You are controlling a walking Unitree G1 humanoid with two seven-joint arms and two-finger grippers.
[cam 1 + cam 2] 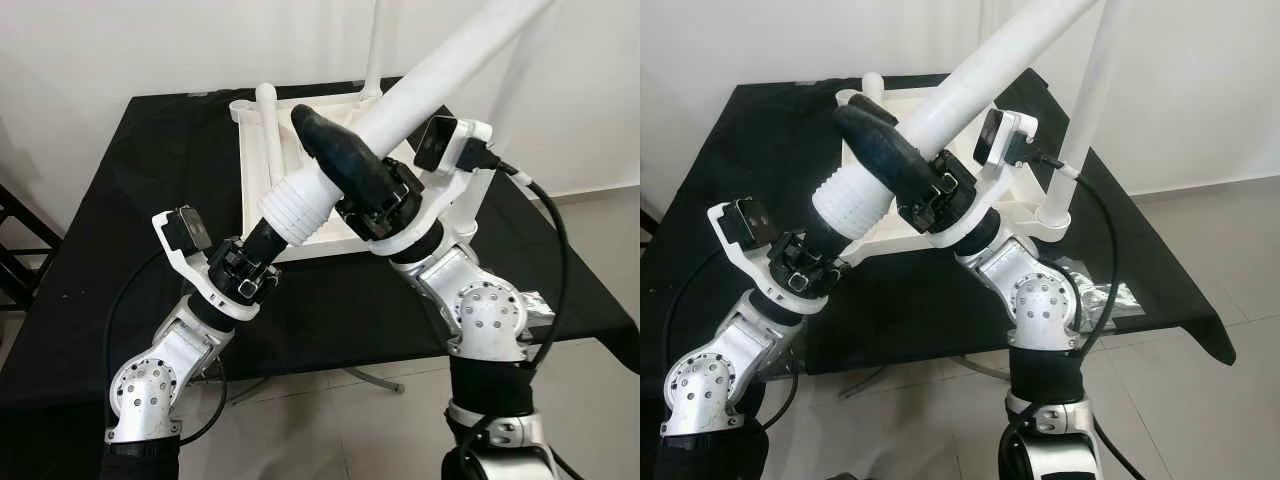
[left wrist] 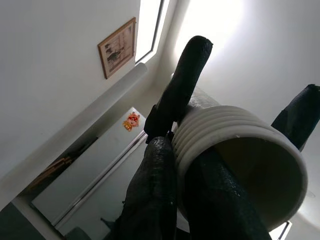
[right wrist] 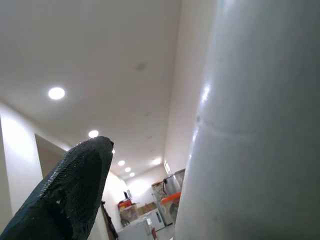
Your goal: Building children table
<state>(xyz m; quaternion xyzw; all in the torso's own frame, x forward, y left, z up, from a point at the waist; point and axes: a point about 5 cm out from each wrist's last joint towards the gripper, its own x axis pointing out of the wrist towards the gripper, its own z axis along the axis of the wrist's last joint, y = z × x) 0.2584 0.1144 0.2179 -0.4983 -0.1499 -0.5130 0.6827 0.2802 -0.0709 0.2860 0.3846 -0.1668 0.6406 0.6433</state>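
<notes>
While both pincers grip it, the table leg tilts upward.

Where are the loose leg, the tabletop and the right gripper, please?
leg [image 1: 440, 75], left eye view, on its smooth shaft.
tabletop [image 1: 262, 165], left eye view, on its upturned underside.
right gripper [image 1: 340, 155], left eye view, on the black finger over the leg.

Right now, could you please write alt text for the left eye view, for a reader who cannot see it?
Both robot arms hold a white table leg slanting up to the right, the left end effector at its threaded end and the right end effector gripping further up. Behind them, an upturned white tabletop lies on a black table with legs already fitted.
</notes>
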